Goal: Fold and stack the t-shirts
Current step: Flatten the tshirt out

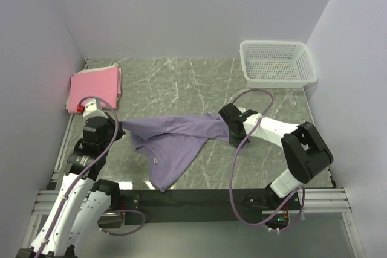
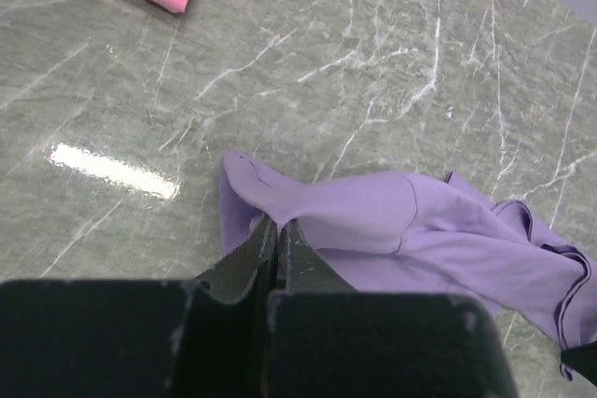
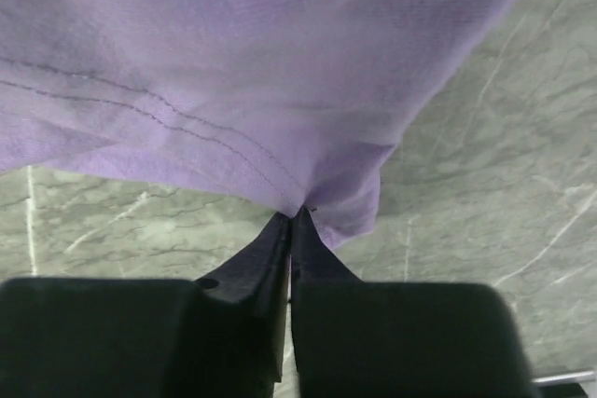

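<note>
So we've got left pincer (image 2: 278, 226) and right pincer (image 3: 295, 216) both pinched tight on the rumpled lavender-purple cloth t-shirt (image 1: 172, 136).

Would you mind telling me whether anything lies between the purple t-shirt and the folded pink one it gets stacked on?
Nothing visible does. Only bare table lies between the purple t-shirt, pinched by the left gripper and right gripper, and the pink t-shirt at the far left; the basket sits far right.
</note>
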You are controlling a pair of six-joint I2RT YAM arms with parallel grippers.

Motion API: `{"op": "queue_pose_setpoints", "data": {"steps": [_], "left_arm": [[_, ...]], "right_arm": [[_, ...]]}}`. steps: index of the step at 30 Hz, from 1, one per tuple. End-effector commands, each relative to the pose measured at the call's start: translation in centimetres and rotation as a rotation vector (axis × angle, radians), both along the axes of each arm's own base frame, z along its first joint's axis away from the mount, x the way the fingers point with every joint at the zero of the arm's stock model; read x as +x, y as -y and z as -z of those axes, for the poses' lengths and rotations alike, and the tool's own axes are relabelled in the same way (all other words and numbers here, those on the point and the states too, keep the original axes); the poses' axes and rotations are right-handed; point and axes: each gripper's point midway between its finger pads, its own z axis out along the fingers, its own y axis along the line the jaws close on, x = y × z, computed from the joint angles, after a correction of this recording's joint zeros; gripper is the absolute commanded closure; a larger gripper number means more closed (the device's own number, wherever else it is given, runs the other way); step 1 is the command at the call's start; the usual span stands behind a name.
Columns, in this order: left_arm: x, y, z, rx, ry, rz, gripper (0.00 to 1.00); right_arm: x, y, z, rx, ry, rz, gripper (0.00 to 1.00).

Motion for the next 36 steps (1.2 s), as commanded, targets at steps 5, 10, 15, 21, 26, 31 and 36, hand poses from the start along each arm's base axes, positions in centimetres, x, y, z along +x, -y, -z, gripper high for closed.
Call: {"op": "queue_pose_setpoints", "data": {"steps": [5, 10, 15, 21, 26, 31, 36], "left_arm": [[0.4, -0.6, -1.0, 0.010, 0.044, -0.028, 0.99], [0.6, -0.9, -0.7, 0.023, 0.025, -0.045, 0.99], [0.5, -1.1, -0.5, 0.022, 0.019, -0.058, 0.99], [0.5, -0.8, -0.3, 0.016, 0.013, -0.044, 0.99], [0.8, 0.1, -0.3, 0.006, 0.015, 0.013, 0.99], [1.0, 1.5, 0.0, -0.010, 0.012, 0.089, 0.99], [1.1, 1.7, 0.3, -0.008, -0.001, 0.103, 0.99]], "right_arm": [[1.7, -1.3, -3.4, 0.092, 0.059, -0.002, 1.00], [5.3, -1.9, -10.9, 0.450, 0.164, 0.078, 1.00], [8.4, 3.6, -14.5, 0.769, 0.276, 0.313, 1.00], [8.0, 9.5, -11.1, 0.982, 0.371, 0.729, 0.98], [7.1, 10.9, -8.2, 0.889, 0.375, 0.800, 0.87], [5.4, 11.3, -5.8, 0.773, 0.343, 0.769, 0.71], [4.4, 12.1, -4.6, 0.593, 0.340, 0.741, 0.54]]}}
